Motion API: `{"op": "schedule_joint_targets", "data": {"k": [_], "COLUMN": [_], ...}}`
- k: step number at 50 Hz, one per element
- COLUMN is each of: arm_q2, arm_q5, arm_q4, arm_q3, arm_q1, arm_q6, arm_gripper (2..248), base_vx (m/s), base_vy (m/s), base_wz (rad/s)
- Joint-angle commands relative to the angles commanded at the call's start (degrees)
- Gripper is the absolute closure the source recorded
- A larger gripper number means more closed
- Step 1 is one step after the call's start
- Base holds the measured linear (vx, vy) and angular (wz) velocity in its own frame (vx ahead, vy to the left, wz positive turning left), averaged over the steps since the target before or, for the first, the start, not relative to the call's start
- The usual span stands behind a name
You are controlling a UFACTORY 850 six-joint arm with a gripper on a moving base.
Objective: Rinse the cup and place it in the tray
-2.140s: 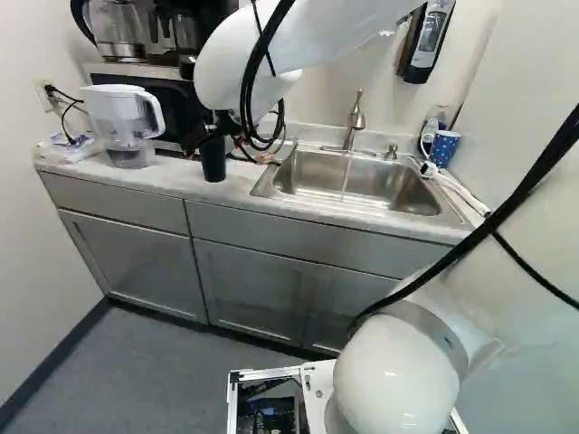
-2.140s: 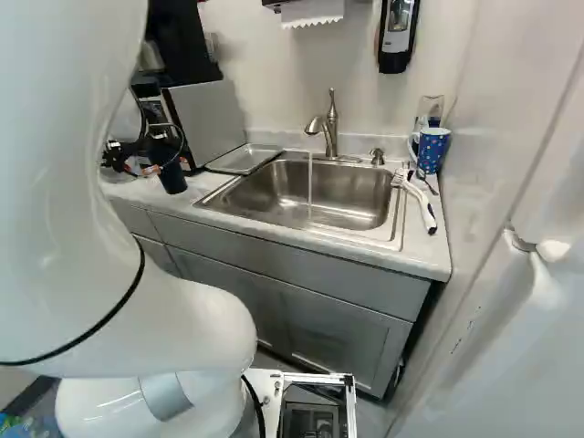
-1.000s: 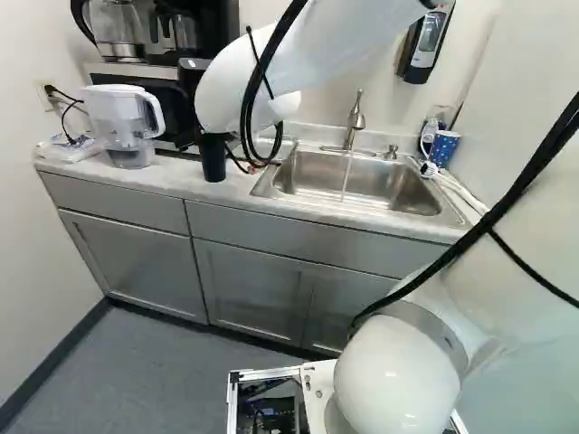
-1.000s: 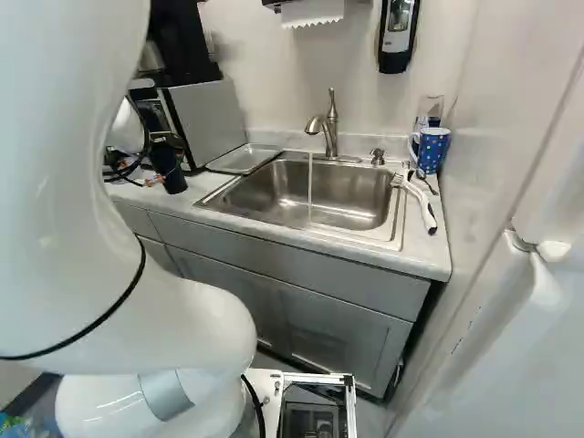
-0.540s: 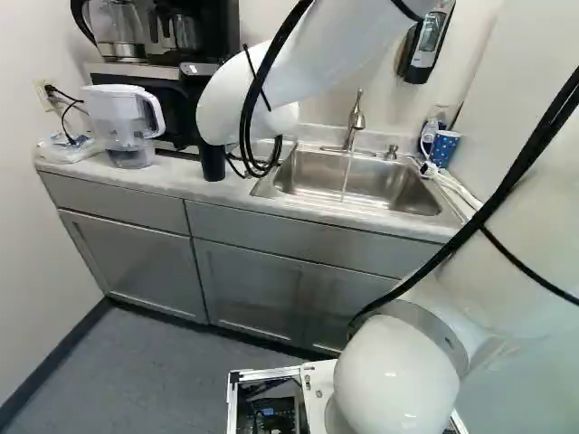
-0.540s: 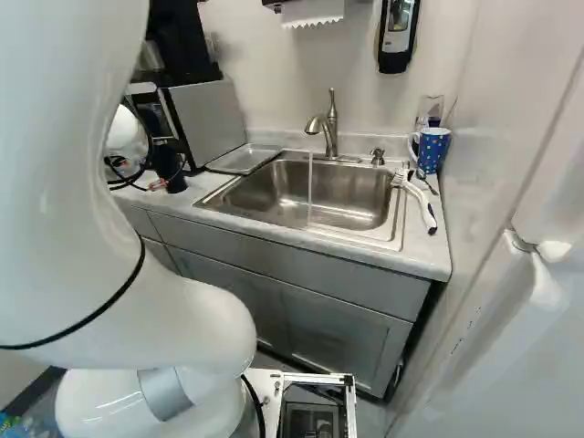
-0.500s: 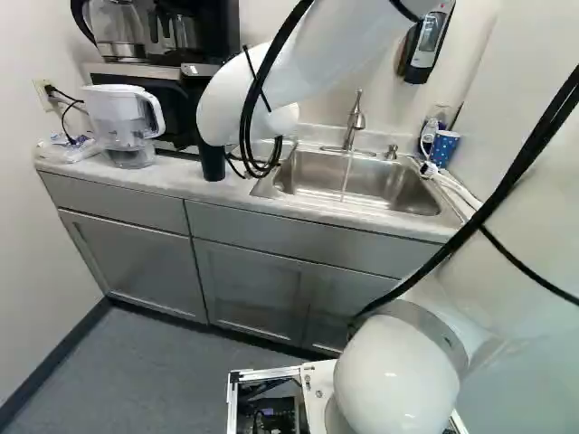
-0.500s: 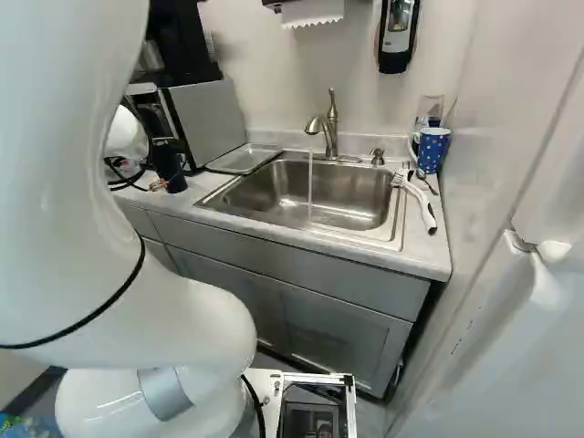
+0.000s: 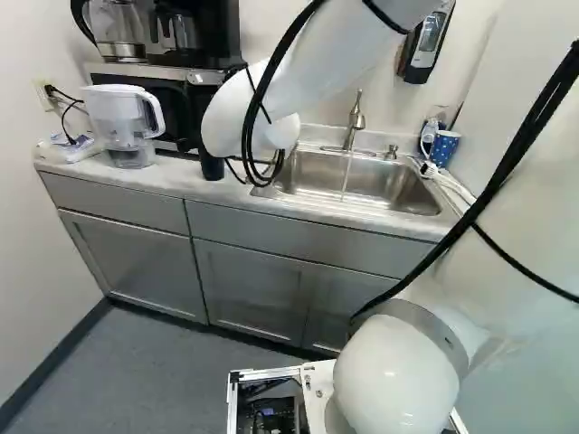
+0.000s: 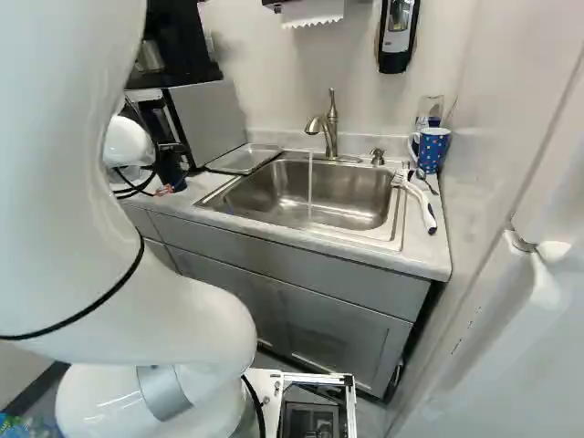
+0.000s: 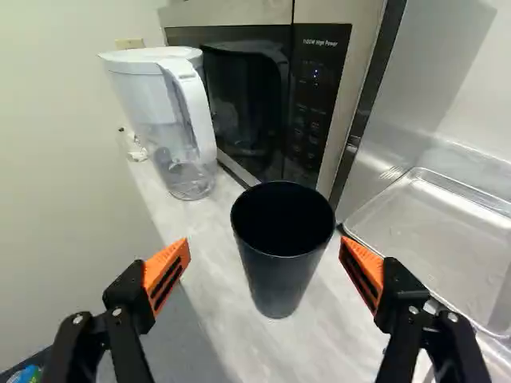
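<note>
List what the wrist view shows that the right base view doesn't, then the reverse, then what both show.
Only the wrist view: the clear pitcher with a white lid and handle, and the wall outlet behind it.

Only the right base view: the faucet running a thin stream, the blue dotted mug, the white-handled brush and the wall dispenser.

Both: the dark cup, the metal tray, the microwave and the countertop.
</note>
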Motion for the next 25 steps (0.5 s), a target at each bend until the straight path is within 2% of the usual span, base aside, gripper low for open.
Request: {"op": "schedule_joint_targets", "data": {"k": [25], "arm_q2": [-2.67], "arm_q5": [0.38], "arm_q4": [0.0], "arm_q3": [0.68], "arm_q1": [0.0], "arm_q6": [0.0], "arm_gripper": [3], "base_vx": [0.0], "base_vy": [0.0], "base_wz": [0.0]}}
